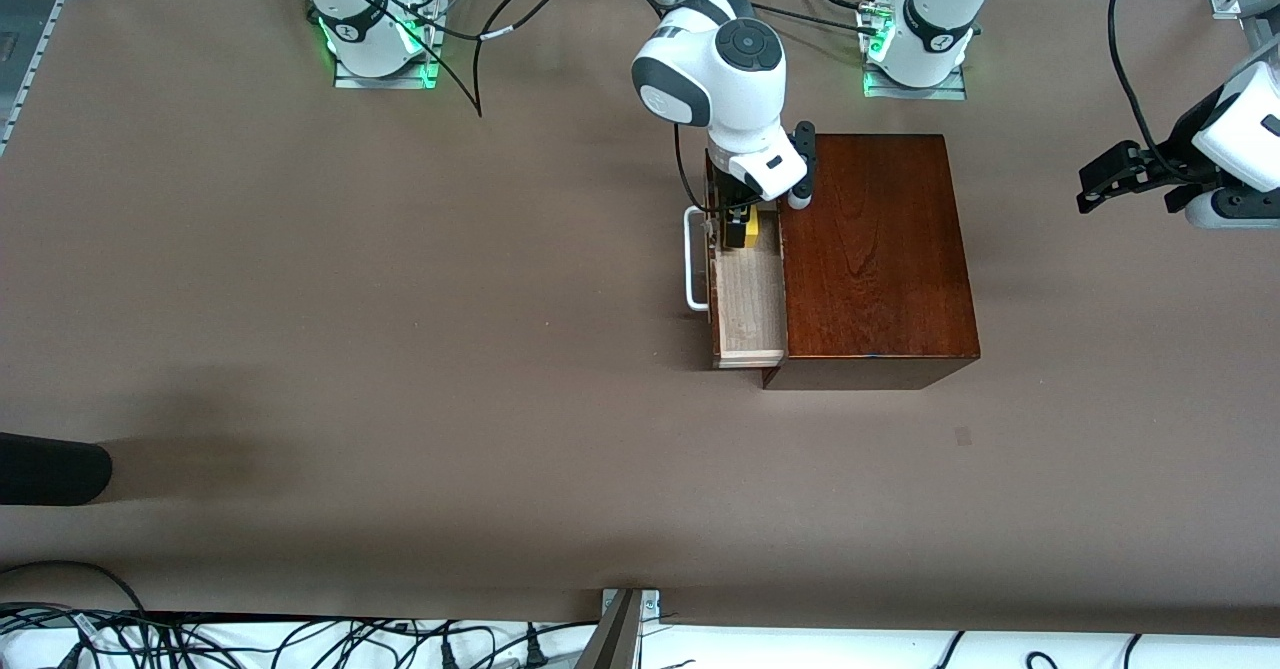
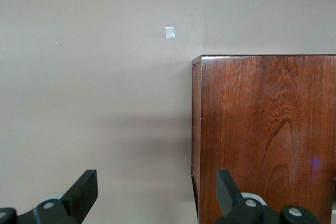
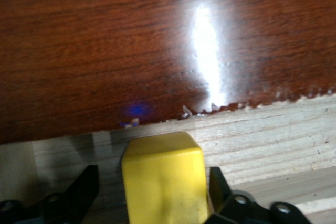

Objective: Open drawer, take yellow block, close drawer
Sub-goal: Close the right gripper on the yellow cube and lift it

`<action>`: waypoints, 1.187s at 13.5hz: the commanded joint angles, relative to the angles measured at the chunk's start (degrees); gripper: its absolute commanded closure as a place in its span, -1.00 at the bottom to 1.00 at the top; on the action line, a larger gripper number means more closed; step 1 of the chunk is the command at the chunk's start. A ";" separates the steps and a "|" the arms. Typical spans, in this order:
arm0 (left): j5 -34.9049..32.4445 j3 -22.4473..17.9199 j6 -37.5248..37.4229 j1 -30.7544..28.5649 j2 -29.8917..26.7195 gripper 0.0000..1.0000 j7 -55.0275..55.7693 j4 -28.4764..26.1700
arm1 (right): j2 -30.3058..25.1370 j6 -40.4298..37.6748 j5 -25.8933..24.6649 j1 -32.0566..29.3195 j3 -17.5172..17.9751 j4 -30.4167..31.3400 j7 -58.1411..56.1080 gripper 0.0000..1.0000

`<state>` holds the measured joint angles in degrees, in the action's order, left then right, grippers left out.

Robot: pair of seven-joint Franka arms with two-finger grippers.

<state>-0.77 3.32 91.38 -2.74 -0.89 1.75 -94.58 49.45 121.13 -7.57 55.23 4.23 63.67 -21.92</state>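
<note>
Dark rounded object (image 1: 50, 469) at the front view's left edge, well clear of the box (image 1: 875, 249). Drawer (image 1: 745, 309) stands pulled out of the box toward the right arm's end, white handle (image 1: 692, 259) outermost; opening looks done. Yellow block (image 1: 751, 226) sits in the drawer's part farthest from the camera. Right pincer (image 1: 738, 229) is down in the drawer, fingers astride the block; one touches it, the other stands off, so not yet gripped. Lifting out and closing remain. Box edge crowds the block closely. Left pincer (image 2: 157, 195) waits, spread wide and empty, over bare worktop beside the box at the left arm's end.
</note>
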 commanded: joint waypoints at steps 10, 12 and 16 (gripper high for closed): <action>0.94 0.02 -0.50 0.10 -0.43 -1.00 -0.34 0.28 | -5.22 -12.92 1.76 -1.08 0.34 -8.30 -0.23 1.00; 0.95 0.28 -0.50 0.02 -0.43 -1.00 -0.43 0.28 | -8.82 -15.74 1.68 -1.97 -0.35 -8.38 -0.58 1.00; 0.94 0.37 -0.50 0.10 -0.43 -1.00 -0.43 0.28 | -14.02 -17.85 1.15 -9.06 -1.59 -8.30 -0.32 1.00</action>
<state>-0.77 3.55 91.38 -2.67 -0.89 1.75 -94.58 37.90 104.72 -7.03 50.01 2.38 54.58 -21.94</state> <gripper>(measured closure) 0.000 0.445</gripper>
